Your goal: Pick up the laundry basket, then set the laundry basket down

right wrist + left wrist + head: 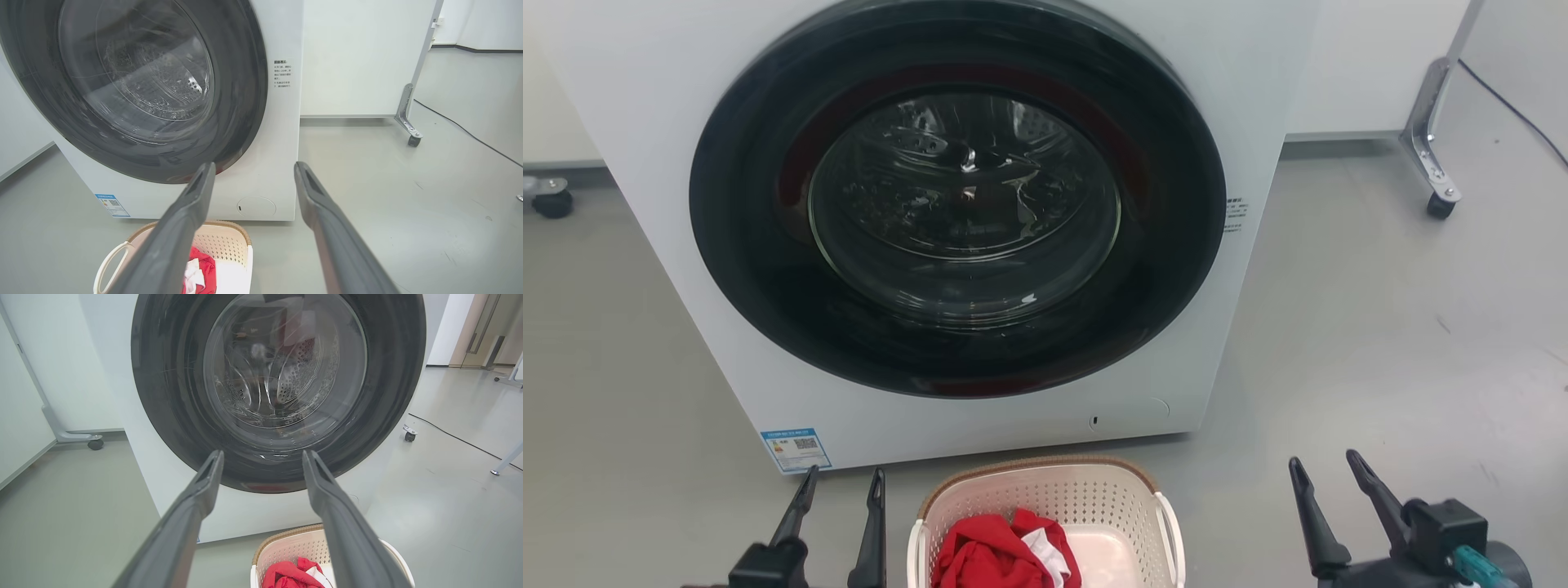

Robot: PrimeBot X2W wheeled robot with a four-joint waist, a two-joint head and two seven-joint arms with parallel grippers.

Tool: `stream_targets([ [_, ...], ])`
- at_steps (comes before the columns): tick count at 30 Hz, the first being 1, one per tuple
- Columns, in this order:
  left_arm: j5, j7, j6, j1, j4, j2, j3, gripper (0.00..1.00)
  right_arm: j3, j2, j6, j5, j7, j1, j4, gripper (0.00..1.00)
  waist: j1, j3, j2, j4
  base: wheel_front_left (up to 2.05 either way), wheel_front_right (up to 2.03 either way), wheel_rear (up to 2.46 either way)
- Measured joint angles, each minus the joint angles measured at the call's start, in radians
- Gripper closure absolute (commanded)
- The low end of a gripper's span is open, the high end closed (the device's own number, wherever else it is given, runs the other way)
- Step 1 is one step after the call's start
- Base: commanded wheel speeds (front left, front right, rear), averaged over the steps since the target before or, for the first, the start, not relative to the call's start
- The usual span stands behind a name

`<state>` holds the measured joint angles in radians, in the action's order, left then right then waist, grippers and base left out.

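Observation:
The laundry basket (1086,498) stands on the grey floor just in front of the washing machine, cream-white and perforated with a brown rim, holding red and white cloth (1001,551). It also sits low in the left wrist view as the basket (288,549) and in the right wrist view as the basket (226,245). My left gripper (841,480) hangs open to the basket's left, apart from it. On the basket's right my right gripper (1327,467) is open too, with nothing between its fingers. Both grippers' own views show empty gaps: left gripper (263,456), right gripper (253,168).
A white front-loading washing machine (1241,106) with a large dark round door (960,196), closed, rises directly behind the basket. A white panel on a wheeled metal leg (1436,184) stands at the back right, with a black cable (1515,110) on the floor beyond it.

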<state>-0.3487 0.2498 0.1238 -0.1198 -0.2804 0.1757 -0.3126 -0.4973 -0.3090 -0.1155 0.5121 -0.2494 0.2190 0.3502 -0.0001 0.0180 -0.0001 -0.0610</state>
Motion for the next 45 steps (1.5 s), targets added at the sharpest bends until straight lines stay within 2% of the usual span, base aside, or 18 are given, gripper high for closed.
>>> stream_targets([
  [12,0.049,0.0,0.001,0.118,0.12,-0.021,0.026,0.0,0.095,-0.026,-0.009,-0.047,0.0,-0.2,-0.136,0.0,0.0,-0.028,0.0002,0.023,0.0,0.0,0.0],
  [21,0.071,0.0,0.001,0.17,0.132,-0.034,0.071,0.0,0.161,-0.013,-0.009,-0.1,0.0,-0.24,-0.182,0.0,0.0001,-0.021,0.0002,0.027,0.0,0.0,0.0],
  [45,0.128,-0.059,0.001,0.189,0.157,-0.067,0.111,0.0,0.203,0.021,-0.009,-0.154,0.0,-0.275,-0.243,0.0,0.0001,-0.019,0.0002,0.028,0.0,0.0,0.0],
])
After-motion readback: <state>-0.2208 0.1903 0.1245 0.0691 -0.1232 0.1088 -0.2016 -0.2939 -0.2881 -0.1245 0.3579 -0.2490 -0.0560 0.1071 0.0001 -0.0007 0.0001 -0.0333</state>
